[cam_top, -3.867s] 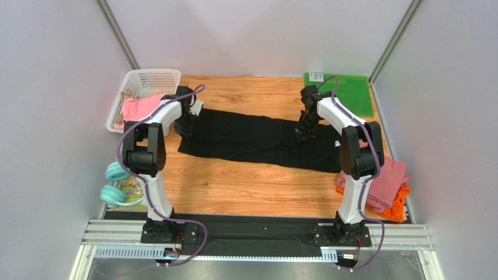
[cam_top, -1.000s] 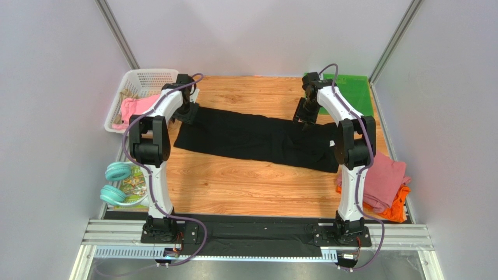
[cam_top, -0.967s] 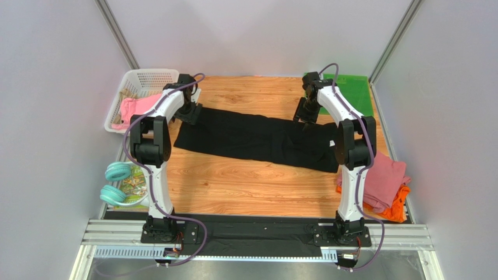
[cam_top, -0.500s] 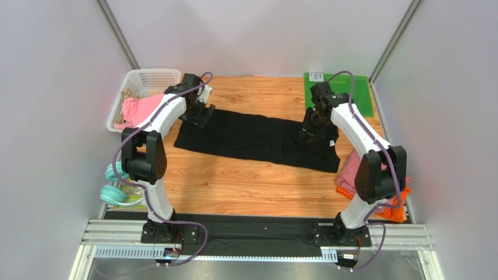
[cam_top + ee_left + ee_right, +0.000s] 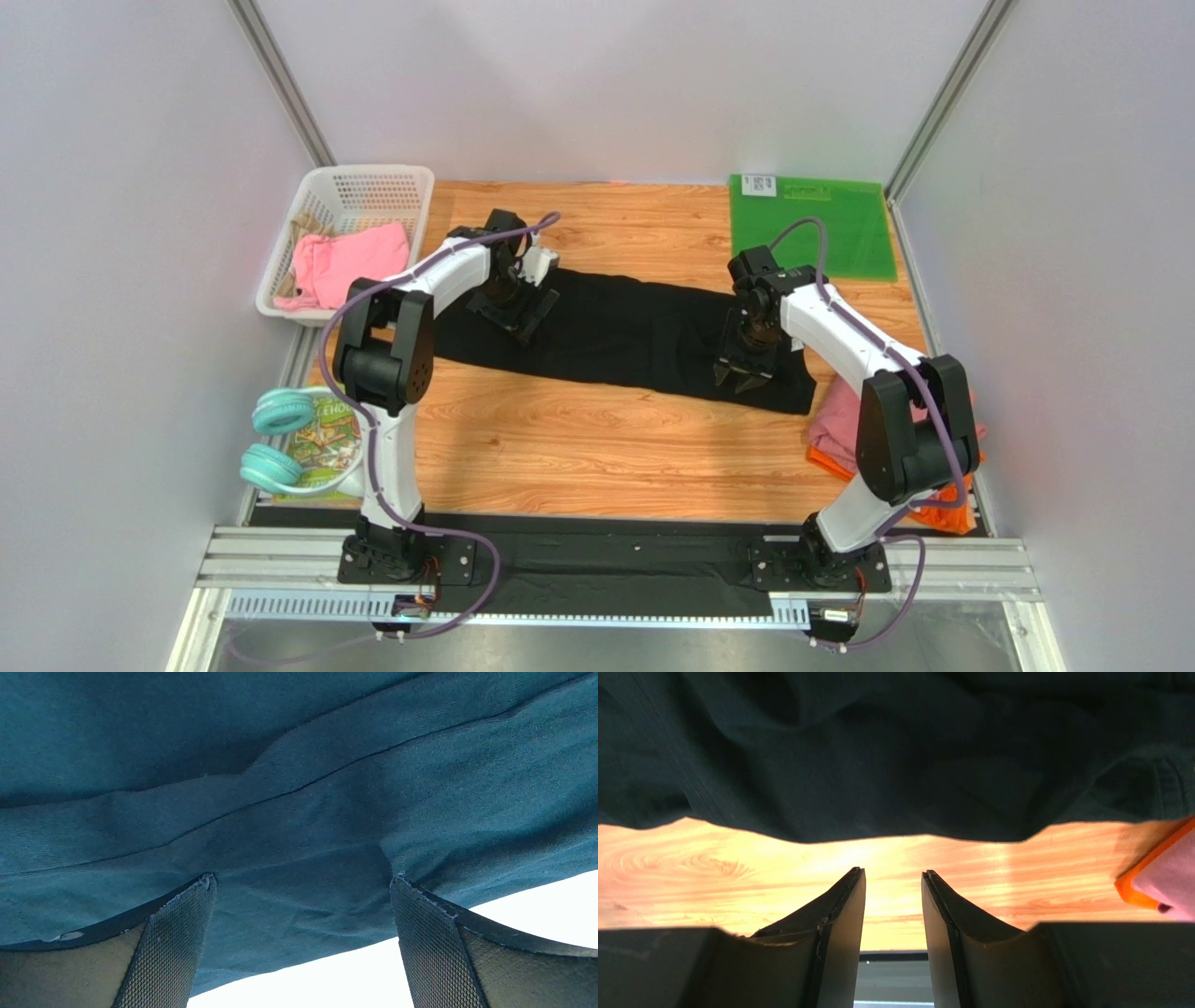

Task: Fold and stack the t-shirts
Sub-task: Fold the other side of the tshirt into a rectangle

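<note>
Wooden table (image 5: pixel 589 455) under black t-shirt (image 5: pixel 631 329), green mat (image 5: pixel 821 224), white basket (image 5: pixel 358 177) and orange t-shirt (image 5: pixel 955 511).

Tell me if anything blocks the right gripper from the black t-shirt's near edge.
Nothing visible does. Only bare table lies between the right gripper and the black t-shirt. The orange shirt and pink shirt sit off to the side.

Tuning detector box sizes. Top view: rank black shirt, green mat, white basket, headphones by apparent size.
1. black shirt
2. white basket
3. green mat
4. headphones
</note>
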Controlling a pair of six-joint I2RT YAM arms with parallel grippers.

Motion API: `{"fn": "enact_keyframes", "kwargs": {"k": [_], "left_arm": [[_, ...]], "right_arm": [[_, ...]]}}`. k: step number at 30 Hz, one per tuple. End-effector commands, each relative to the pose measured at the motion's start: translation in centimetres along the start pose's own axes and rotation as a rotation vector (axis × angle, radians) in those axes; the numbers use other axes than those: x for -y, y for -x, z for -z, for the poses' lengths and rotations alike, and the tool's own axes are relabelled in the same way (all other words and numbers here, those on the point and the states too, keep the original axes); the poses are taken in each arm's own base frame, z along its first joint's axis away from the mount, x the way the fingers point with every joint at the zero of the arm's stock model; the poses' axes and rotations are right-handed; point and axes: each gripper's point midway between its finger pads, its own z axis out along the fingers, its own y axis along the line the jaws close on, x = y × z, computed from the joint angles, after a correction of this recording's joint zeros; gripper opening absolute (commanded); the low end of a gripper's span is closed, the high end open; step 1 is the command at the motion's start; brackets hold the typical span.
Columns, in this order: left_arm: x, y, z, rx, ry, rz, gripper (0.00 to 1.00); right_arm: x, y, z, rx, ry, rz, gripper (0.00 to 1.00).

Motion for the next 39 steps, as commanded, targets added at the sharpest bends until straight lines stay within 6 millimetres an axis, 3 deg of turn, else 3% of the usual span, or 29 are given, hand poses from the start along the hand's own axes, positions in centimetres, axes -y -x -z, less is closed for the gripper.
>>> {"fn": "enact_keyframes", "kwargs": {"k": [1, 7, 13, 24, 39], "left_arm": [[-0.6, 1.9, 1.0, 0.059, 0.02, -0.04, 0.99], [-0.7, 1.5, 0.9, 0.053, 0.026, -0.041, 0.99], [-0.7, 1.7, 1.2, 0.058, 0.029, -0.039, 0.99], [-1.0, 1.0, 1.4, 0.048, 0.053, -0.044, 0.99], [-1.1, 0.7, 1.8, 0.052, 0.066, -0.049, 0.99]], "right_arm": [[0.0, 2.2, -1.2, 0.057, -0.01, -0.032, 0.4], [1.5, 2.4, -3.2, 0.031, -0.051, -0.07, 0.41], [1.6, 2.3, -4.0, 0.013, -0.061, -0.069, 0.47], [1.3, 2.6, -5.1, -0.008, -0.051, -0.084, 0.48], [1.6, 1.5, -3.5, 0.004, -0.033, -0.092, 0.53]]}}
